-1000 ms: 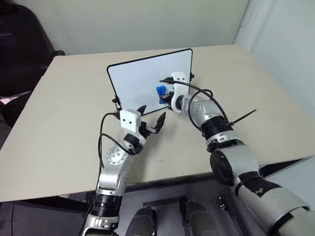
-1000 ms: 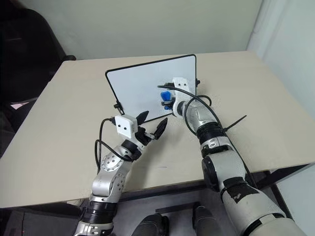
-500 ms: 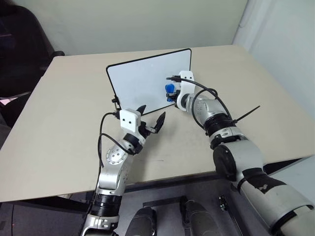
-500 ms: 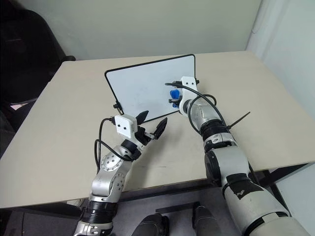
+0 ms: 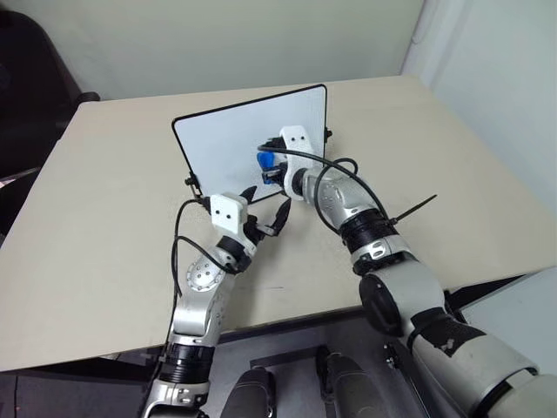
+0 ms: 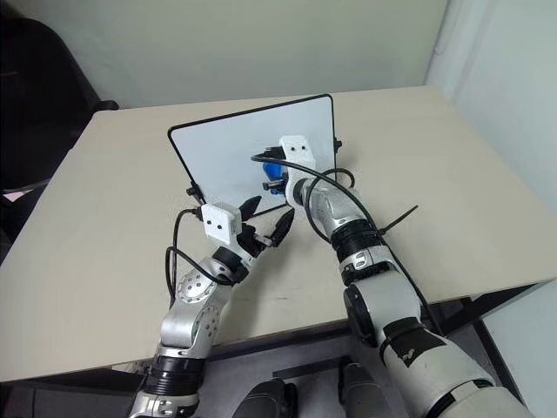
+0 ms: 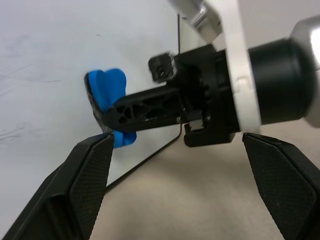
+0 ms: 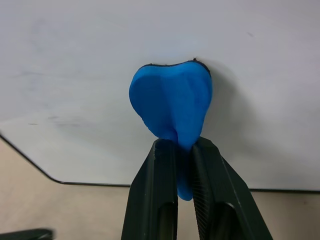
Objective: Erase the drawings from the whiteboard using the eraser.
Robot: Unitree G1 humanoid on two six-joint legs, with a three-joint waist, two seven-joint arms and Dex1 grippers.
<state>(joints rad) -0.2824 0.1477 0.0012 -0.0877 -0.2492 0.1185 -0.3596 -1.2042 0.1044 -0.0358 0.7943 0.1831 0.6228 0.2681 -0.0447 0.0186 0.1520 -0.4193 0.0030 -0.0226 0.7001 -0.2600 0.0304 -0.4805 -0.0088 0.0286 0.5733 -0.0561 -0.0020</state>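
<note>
Eraser [image 8: 172,107] is clamped at its waist in the right gripper [image 5: 271,170], pressed flat on the whiteboard [image 5: 226,144] around 4 o'clock of its face. Left gripper [image 5: 264,212] sits spread and empty below, so wiping's on the right arm; can't spot any drawings.

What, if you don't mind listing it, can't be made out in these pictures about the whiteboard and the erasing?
- Any drawings left: too faint to tell on the whiteboard in the eye views.
- Board surface under the eraser: covered by the eraser in the right wrist view.
- Eraser's lower part: hidden between the right gripper fingers.
- Board's back: faces away from the cameras.
- Left gripper: open, holding nothing.
</note>
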